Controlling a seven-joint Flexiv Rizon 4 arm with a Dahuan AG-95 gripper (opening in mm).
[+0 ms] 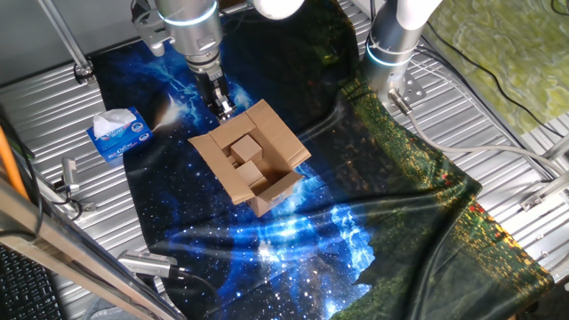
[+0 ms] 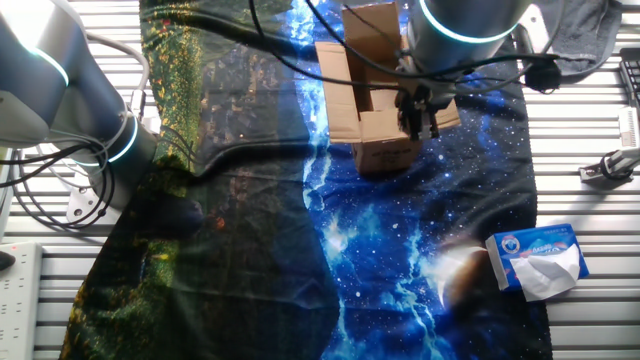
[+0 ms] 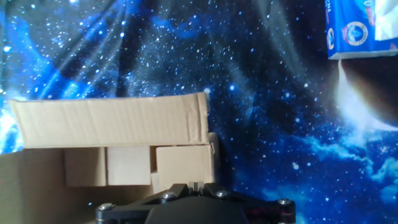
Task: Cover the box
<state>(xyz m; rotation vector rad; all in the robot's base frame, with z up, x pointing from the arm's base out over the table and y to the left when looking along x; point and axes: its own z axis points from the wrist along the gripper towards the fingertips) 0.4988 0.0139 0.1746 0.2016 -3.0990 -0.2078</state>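
Note:
The box (image 1: 255,162) is a small brown cardboard carton on the starry cloth, its top flaps partly folded and its inside still showing. It also shows in the other fixed view (image 2: 372,112) and low left in the hand view (image 3: 112,124), where one long flap stands across the frame. My gripper (image 1: 223,108) hangs at the box's far-left edge, just over the flap there, and shows in the other fixed view (image 2: 418,120). In the hand view my gripper (image 3: 196,185) has its fingers pressed together with nothing between them.
A blue-and-white tissue box (image 1: 118,133) lies left of the carton, also in the other fixed view (image 2: 536,260) and the hand view (image 3: 364,28). A second robot arm (image 1: 396,40) stands at the back right. The cloth (image 1: 356,204) lies wrinkled over a ribbed metal table (image 1: 53,107).

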